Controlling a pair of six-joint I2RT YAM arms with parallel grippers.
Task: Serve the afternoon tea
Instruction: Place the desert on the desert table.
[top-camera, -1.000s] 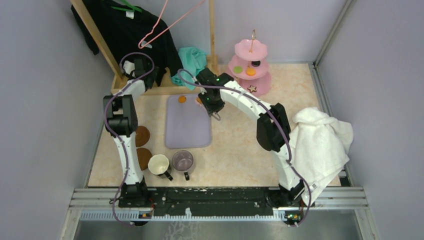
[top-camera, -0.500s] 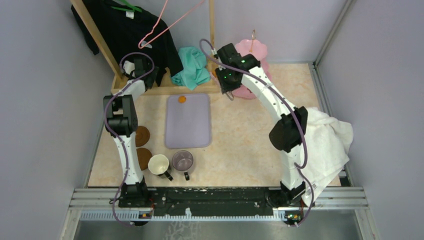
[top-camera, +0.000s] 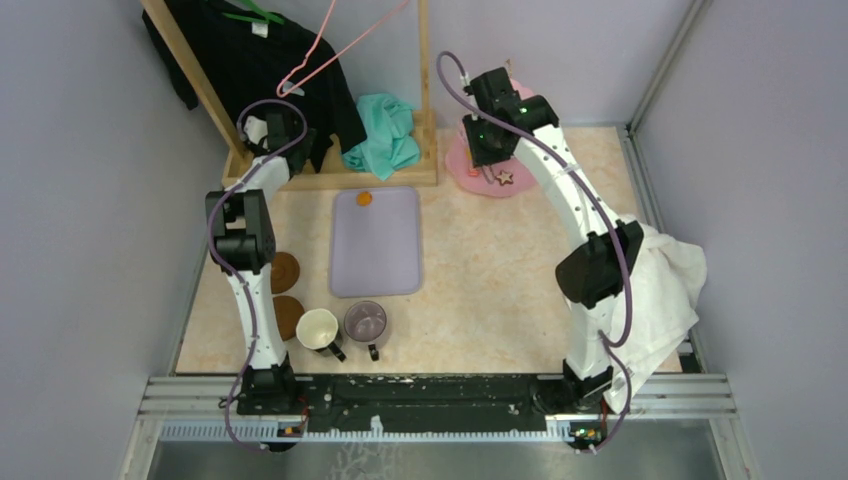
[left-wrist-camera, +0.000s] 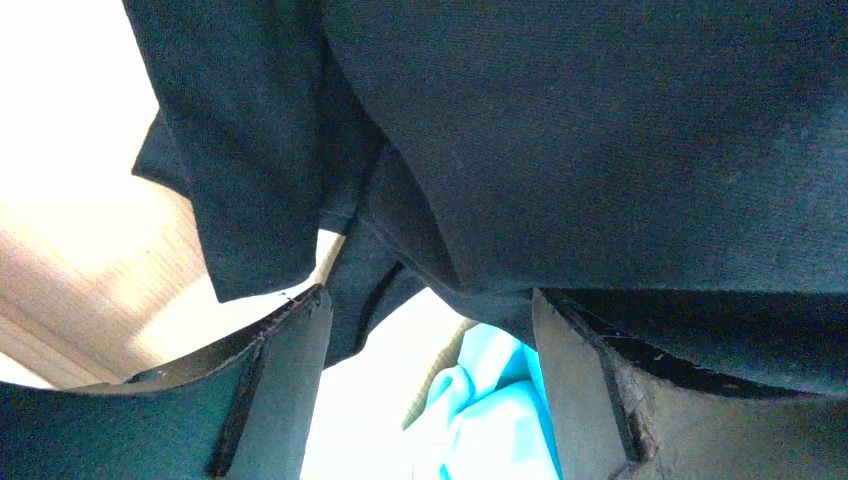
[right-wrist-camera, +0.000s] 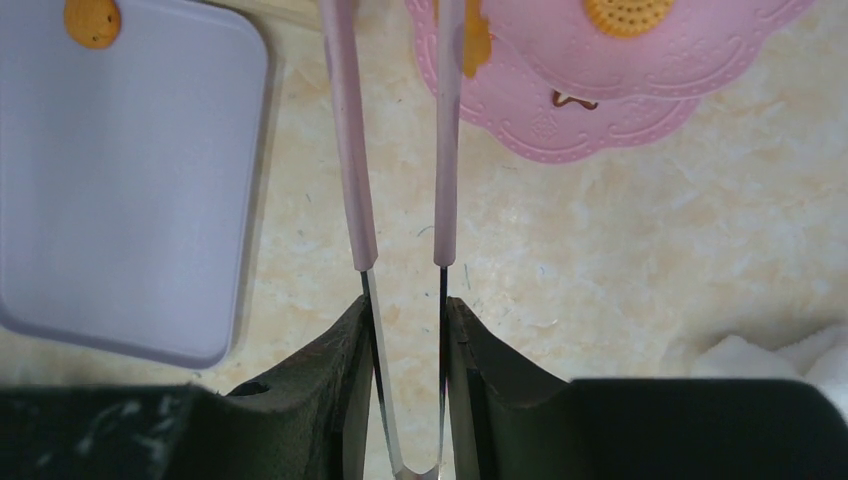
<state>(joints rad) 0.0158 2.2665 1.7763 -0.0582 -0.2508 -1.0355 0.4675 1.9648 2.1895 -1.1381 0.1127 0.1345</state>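
Pink stand (right-wrist-camera: 600, 110): below orange sweet (right-wrist-camera: 476, 40)
Right claw (right-wrist-camera: 408, 305): pinching tongs (right-wrist-camera: 345, 150), sweet against one arm
Left claw (left-wrist-camera: 425, 330): spread, beside black garment (left-wrist-camera: 600, 150)

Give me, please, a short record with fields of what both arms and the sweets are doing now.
right fingers: shut on tongs
tongs' far end: orange sweet against one arm, over the pink stand
left fingers: open, empty, by black garment
lavender mat: second orange sweet near its back edge
cream mug, see-through mug: near left, beside coasters

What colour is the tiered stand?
Pink; the stand shows best in the right wrist view.
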